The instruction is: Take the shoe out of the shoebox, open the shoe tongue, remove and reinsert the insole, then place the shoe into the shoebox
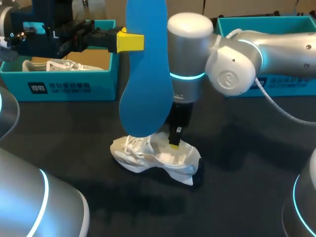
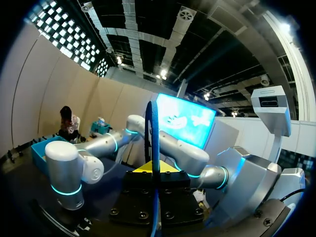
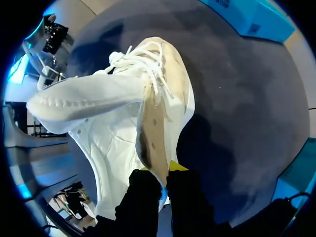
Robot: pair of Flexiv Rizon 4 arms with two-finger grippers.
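A white shoe [image 1: 148, 159] lies on the dark table near the middle. My right gripper [image 1: 174, 142] comes straight down onto its rear part. In the right wrist view the right gripper [image 3: 163, 171] is shut on the edge of the shoe's side wall [image 3: 154, 133], and the padded tongue [image 3: 84, 98] is folded out to one side of the laces [image 3: 143, 61]. A blue insole [image 1: 146, 74] hangs upright high above the shoe, with my left gripper [image 1: 130, 42] shut on its upper part. In the left wrist view the insole [image 2: 154, 128] stands edge-on between the left gripper [image 2: 155, 170] fingers.
A teal shoebox [image 1: 69, 81] at the back left holds another white shoe [image 1: 64, 65]. A second teal box [image 1: 276, 84] stands at the back right, behind my right arm. Bare dark table lies in front of the shoe.
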